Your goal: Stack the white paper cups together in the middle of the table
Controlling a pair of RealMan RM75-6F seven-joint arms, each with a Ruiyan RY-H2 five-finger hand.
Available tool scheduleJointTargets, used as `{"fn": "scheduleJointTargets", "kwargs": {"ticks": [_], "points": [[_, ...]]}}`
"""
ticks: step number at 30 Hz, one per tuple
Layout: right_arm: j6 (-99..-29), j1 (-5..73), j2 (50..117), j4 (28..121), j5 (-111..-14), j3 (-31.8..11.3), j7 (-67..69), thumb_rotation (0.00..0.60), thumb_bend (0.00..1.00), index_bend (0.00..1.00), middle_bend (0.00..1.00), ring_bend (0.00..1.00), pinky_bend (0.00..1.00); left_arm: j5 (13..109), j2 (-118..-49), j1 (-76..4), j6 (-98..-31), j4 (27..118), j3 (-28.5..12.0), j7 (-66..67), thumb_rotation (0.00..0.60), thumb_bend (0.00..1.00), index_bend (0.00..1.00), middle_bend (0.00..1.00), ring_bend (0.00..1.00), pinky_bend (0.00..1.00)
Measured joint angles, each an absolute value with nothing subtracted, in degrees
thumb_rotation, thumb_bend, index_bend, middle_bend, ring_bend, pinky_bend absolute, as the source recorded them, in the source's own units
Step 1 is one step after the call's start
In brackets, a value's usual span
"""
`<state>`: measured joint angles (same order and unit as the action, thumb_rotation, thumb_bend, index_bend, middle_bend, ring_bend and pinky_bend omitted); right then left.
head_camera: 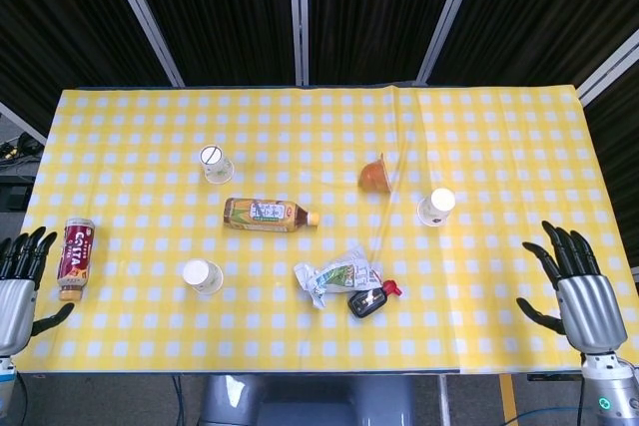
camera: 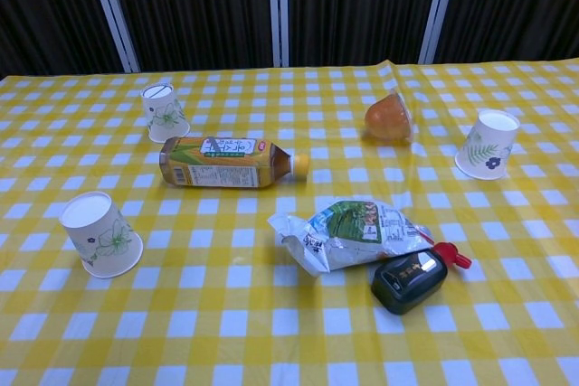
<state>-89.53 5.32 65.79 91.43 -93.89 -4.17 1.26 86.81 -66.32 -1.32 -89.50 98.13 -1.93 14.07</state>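
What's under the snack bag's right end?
The dark bottle with the red cap lies against the snack bag, its upper edge tucked beneath. Whatever else the bag covers cannot be seen.
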Motion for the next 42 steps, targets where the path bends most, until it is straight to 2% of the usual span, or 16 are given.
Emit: {"fn": "scheduleJointTargets", "kwargs": {"ticks": [7, 13, 23, 30, 42], "points": [[-81.15, 11.15, 64.74, 96.06, -89.13, -8.08, -1.62, 0.600, 0.09, 0.28, 0.00, 0.00, 0.05, 86.57, -66.31, -1.55, -89.39, 98.04, -2.25, 13.62, 0.600, 0.04, 0.00, 0.00, 0.00, 0.00], [-69.76, 18.30, 65.07, 98.08, -78.63, -12.25, -7.00, 0.600, 0.10, 0.28, 0.00, 0.00, 0.05, 85.93, -65.99, -1.60, -89.26, 97.85, -2.58, 12.65, 0.600, 0.04, 0.00, 0.00, 0.00, 0.00], [-58.14, 28.94, 69.96, 93.64, -60.81, -17.26, -15.22, 0.600, 0.12, 0.27, 0.00, 0.00, 0.05, 85.45, -65.95, -1.42, -90.52, 97.14, -3.60, 11.07, 0.600, 0.04, 0.00, 0.00, 0.00, 0.00], [-53.11, 33.74, 74.46, 86.60, -54.25, -17.52, -16.90, 0.600, 0.11, 0.25, 0.00, 0.00, 0.05, 84.44, -66.32, -1.80, -90.04, 96.50, -4.18, 11.01, 0.600, 0.04, 0.00, 0.00, 0.00, 0.00], [-48.82, 37.78, 79.71, 77.77, -49.53, -15.72, -17.96, 0.600, 0.12, 0.25, 0.00, 0.00, 0.05, 83.87, -66.53, -2.50, -88.81, 96.16, -4.27, 10.97, 0.600, 0.04, 0.00, 0.00, 0.00, 0.00]]}}
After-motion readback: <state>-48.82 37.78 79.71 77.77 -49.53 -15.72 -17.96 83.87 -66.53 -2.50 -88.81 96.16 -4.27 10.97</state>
